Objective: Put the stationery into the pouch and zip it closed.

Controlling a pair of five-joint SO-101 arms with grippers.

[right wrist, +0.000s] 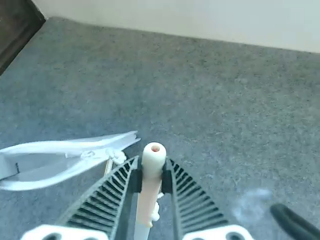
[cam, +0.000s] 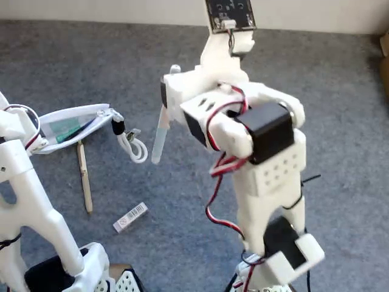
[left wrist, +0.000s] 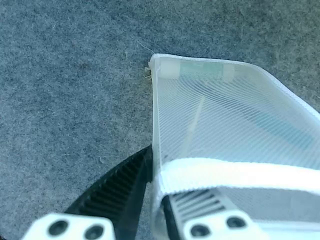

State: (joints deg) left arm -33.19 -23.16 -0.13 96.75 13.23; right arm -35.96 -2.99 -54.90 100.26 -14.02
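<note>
The right hand (right wrist: 151, 169) is clenching a white plastic pen (right wrist: 154, 150). Hanging tilted, it could snag the rim of the translucent mesh pouch (cam: 70, 125) that the left hand (left wrist: 157, 197) is pinching open.

The pouch (cam: 73, 125) hangs clamped at one end in the left pincer (left wrist: 157, 180), with its zip end toward the pen (cam: 159, 137) that the right pincer (right wrist: 151, 172) grips. A looped white cord (cam: 132, 148) lies in the gap between them. A pencil (cam: 85, 176) lies just beside the pouch on its near side, and a small white block (cam: 130, 217) sits closer to the arm bases. Open worktop (cam: 340, 109) stretches behind the pouch and past the right arm's outer side.
</note>
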